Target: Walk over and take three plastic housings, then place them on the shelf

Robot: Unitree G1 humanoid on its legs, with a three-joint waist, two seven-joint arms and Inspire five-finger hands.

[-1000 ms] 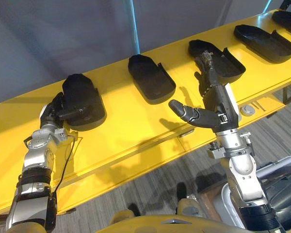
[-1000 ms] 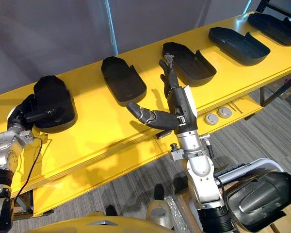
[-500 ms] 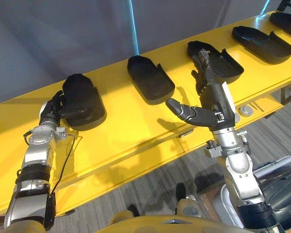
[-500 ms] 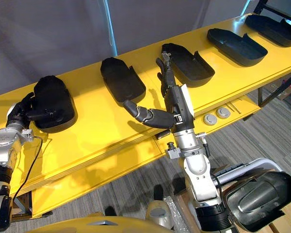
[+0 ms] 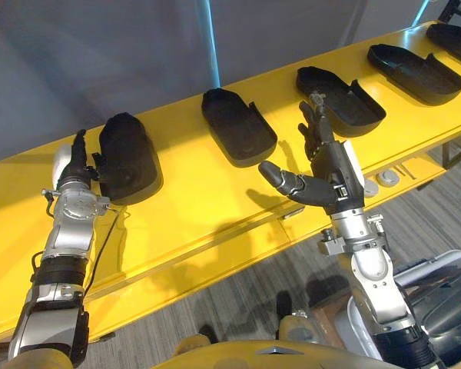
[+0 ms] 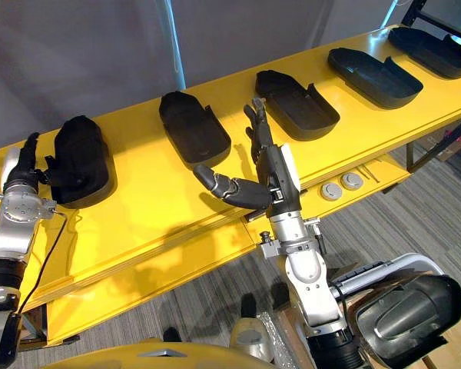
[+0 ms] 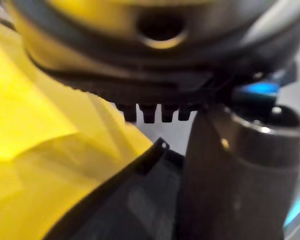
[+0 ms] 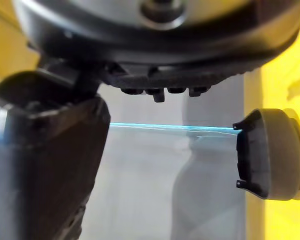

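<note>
**A:** What is to be seen in the left eye view?

**B:** Five black plastic housings are laid in a row on the yellow bench [image 5: 200,192]. The left hand [image 5: 77,165] is placed just beside the first housing [image 5: 129,157], which lies with its hollow up. The fingers are held straight and nothing is grasped. The right hand [image 5: 330,165] is held above the bench, between the second housing [image 5: 238,127] and the third housing [image 5: 342,100]. Its fingers are straight, its thumb is spread wide, and it is empty.

**A:** And in the right eye view?

**B:** The same scene is given. The thumb of the left hand appears to touch the side of the first housing. Five housings rest on the bench; another lies in the bin on the floor.

**A:** The left wrist view?

**B:** A thin dark rim of the first housing is seen close beside the thumb [image 7: 230,175].

**A:** The right wrist view?

**B:** One housing [image 8: 272,155] is seen end-on on the bench, well apart from the hand. Which one it is cannot be told.

**A:** How is such a part expected to handle?

**B:** It is judged to be a light, stiff, thin-walled shell with a smooth surface, so slipping is to be feared more than weight. It is best taken across its narrow width, thumb on one long wall and fingers on the other. Where the hollow faces up, the wall itself can be pinched. Hard squeezing may bend the walls.
</note>
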